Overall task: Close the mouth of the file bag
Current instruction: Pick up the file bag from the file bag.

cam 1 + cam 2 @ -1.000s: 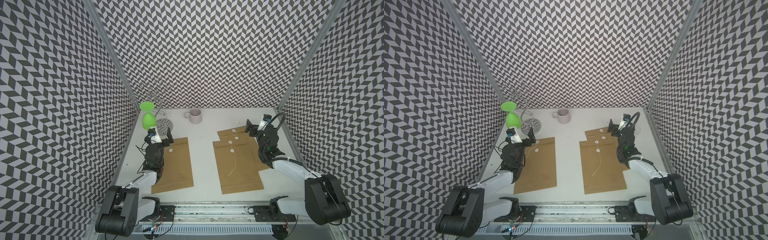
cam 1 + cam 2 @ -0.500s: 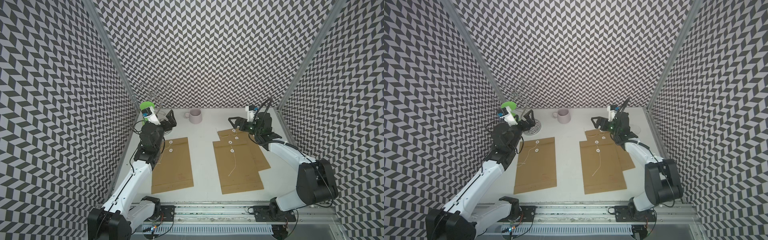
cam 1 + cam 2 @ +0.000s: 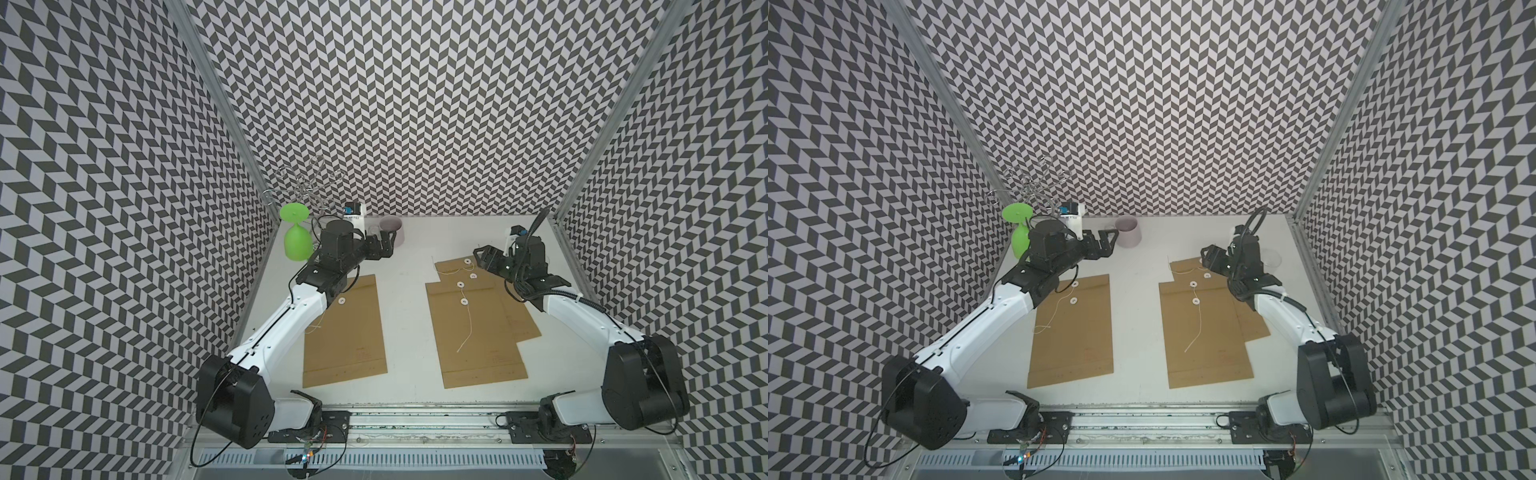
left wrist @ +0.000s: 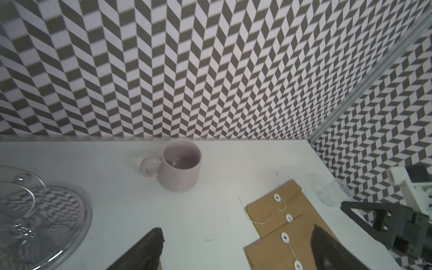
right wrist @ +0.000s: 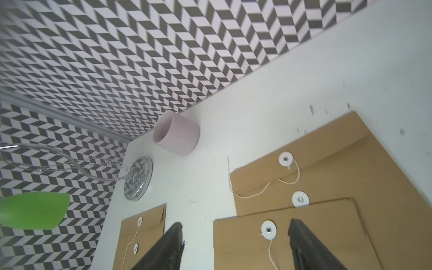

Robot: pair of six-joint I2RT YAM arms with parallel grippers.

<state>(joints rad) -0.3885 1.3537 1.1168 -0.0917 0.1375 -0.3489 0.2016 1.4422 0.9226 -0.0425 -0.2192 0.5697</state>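
Three brown file bags lie flat on the white table. One file bag (image 3: 345,324) is on the left. A second file bag (image 3: 478,328) on the right overlaps a third file bag (image 3: 453,268) behind it. Each has two white buttons, and the loose string (image 3: 467,328) of the second trails down its face. My left gripper (image 3: 384,245) hovers open beyond the left bag's top edge, close to the mug; it is empty in the left wrist view (image 4: 237,233). My right gripper (image 3: 484,259) hangs open and empty over the third bag's right part (image 5: 236,224).
A pink mug (image 3: 390,228) stands at the back centre, just beyond the left gripper. A green goblet (image 3: 296,237) hangs upside down on a wire rack (image 3: 307,191) in the back left corner. A clear glass (image 3: 1273,259) stands near the right wall.
The left arm has unfolded and reached toward the back of the table. The left gripper has swung right toward the mug. The right gripper has moved left over the rear bag, its jaws somewhat narrower.
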